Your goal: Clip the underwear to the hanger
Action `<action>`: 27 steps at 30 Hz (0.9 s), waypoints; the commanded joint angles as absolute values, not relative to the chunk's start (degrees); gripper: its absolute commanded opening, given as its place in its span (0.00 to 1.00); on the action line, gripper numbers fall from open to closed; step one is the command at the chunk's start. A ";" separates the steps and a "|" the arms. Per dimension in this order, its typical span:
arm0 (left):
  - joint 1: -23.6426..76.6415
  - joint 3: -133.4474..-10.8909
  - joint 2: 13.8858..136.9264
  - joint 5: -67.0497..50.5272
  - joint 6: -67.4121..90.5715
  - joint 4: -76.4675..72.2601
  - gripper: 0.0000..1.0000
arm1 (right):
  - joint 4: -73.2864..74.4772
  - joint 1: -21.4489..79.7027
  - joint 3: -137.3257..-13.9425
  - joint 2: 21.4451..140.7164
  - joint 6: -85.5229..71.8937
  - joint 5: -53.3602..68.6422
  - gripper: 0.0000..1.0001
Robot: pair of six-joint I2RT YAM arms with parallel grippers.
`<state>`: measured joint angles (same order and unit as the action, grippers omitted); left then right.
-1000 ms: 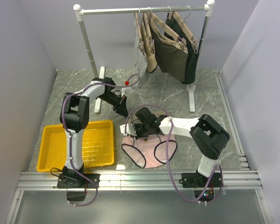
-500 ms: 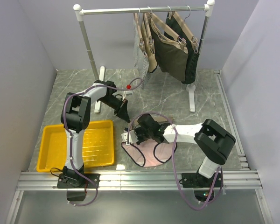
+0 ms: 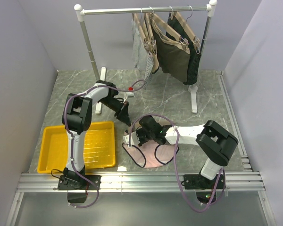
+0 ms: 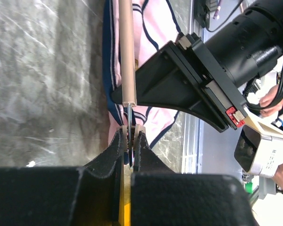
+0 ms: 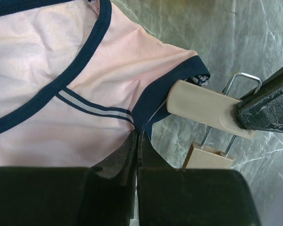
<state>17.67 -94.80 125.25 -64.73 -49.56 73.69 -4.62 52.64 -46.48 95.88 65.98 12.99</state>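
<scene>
- Yellow plastic tray [image 3: 46,155] with a ribbed floor sits at the front left of the grey marbled table [image 3: 75,89].
- Just right of the tray's far corner, the left gripper [image 4: 130,133] points down toward the table. Its jaws are squeezed almost together on the beige tabs at the near end of the slim tan bar hanger [image 4: 127,52].
- From those fingers the hanger's bar runs straight away, lying over the navy-edged side of the pale pink underwear [image 4: 153,28].
- In the overhead view the underwear [image 3: 151,155] lies spread on the table at the middle front, near the tray's right rim and partly under the right arm.
- The right gripper [image 5: 137,135] has its jaws closed on the underwear's navy edging, at a corner where a white stripe meets the band.
- Just right of that pinch is the hanger's beige clip [image 5: 205,107] with its silver wire spring, touching the navy corner of the fabric. A black finger of the left gripper [image 5: 269,110] bears on it.
- At the back right, a white garment rack [image 3: 87,42] carries other tan hangers with dark olive garments [image 3: 172,54].
</scene>
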 commanded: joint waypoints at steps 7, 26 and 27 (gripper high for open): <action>18.63 -97.03 125.60 -68.12 -54.32 78.22 0.00 | -4.05 53.00 -48.69 95.19 67.33 14.06 0.00; 18.90 -91.32 122.17 -63.98 -49.13 68.29 0.00 | 2.37 50.89 -53.09 95.80 64.16 17.40 0.00; 18.81 -91.41 122.17 -64.16 -48.96 68.20 0.00 | 2.37 50.89 -52.82 95.71 64.42 17.23 0.00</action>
